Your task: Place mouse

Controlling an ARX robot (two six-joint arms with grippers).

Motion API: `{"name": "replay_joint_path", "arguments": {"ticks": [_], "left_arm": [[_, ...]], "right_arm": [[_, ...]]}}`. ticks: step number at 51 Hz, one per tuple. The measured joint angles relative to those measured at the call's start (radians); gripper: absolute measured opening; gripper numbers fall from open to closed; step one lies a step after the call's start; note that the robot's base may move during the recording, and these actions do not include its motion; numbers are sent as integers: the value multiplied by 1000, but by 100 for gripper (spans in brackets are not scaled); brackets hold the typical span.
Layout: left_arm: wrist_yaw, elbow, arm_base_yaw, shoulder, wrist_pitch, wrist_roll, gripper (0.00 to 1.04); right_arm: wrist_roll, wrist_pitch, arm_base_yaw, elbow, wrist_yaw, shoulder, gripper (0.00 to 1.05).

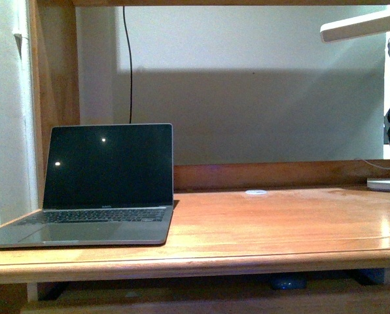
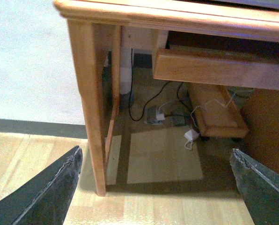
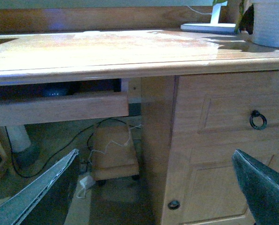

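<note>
The mouse [image 1: 287,281] is a small dark dome lying in shadow on the pull-out shelf [image 1: 201,294] under the desk top. In the right wrist view the mouse [image 3: 55,90] peeks over the shelf's front board [image 3: 60,108]. My right gripper [image 3: 156,187] is open and empty, low in front of the desk, well short of the mouse. My left gripper [image 2: 158,187] is open and empty too, hanging near the floor by the desk's left leg [image 2: 90,108]. Neither arm shows in the front view.
An open laptop [image 1: 103,190] stands on the left of the wooden desk top [image 1: 280,222]. A white lamp base [image 1: 388,185] sits at the back right, a small white disc [image 1: 256,192] at the back. A drawer cabinet [image 3: 223,140] fills the desk's right side. Cables [image 2: 153,101] lie on the floor underneath.
</note>
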Motion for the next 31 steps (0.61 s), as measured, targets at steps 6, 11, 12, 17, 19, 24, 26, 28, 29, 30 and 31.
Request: {"name": "replay_joint_path", "arguments": {"ticks": [6, 11, 12, 17, 19, 24, 26, 28, 29, 30, 31], "left_arm": [[83, 135, 10, 283, 53, 280, 97], [103, 242, 8, 463, 8, 571, 97], [103, 257, 6, 488, 2, 613, 97], [88, 319, -10, 597, -7, 806, 97], [74, 351, -19, 646, -6, 883, 97], [37, 422, -31, 745, 39, 1064, 97], [29, 435, -32, 765, 54, 1107, 97], [21, 448, -32, 791, 78, 1173, 97], [18, 452, -32, 804, 92, 1204, 97], [17, 454, -32, 810, 98, 1220, 97], [14, 457, -32, 823, 109, 1250, 97]], "right_arm": [[0, 0, 0, 0, 0, 0, 97], [0, 0, 0, 0, 0, 0, 97], [0, 0, 0, 0, 0, 0, 97], [0, 0, 0, 0, 0, 0, 97], [0, 0, 0, 0, 0, 0, 97], [0, 0, 0, 0, 0, 0, 97], [0, 0, 0, 0, 0, 0, 97], [0, 0, 0, 0, 0, 0, 97], [0, 0, 0, 0, 0, 0, 97], [0, 0, 0, 0, 0, 0, 97], [0, 0, 0, 0, 0, 0, 97]]}}
